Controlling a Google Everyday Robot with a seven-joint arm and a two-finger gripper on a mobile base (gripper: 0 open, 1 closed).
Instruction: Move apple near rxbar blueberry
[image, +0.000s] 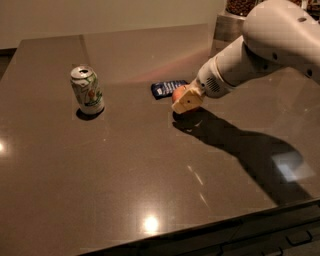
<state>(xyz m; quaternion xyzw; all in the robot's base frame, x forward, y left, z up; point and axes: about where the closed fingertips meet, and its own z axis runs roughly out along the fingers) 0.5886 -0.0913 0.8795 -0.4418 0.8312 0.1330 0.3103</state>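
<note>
Dark and glossy, the desk (125, 175) carries all we need. Our tool (187, 100) hangs low over it, clamped on the apple (178, 93), which peeks out red at the tip. The shadow beneath suggests a small gap, though we cannot quite tell whether the fruit clears the surface. Just past the tool's tip lies the rxbar blueberry (167, 88), flat, its long axis running roughly along our reach. Apple and bar look almost touching, so we judge only a short lowering and release remains. A drink can (87, 91) stands well apart, farther out beyond the tip.
</note>
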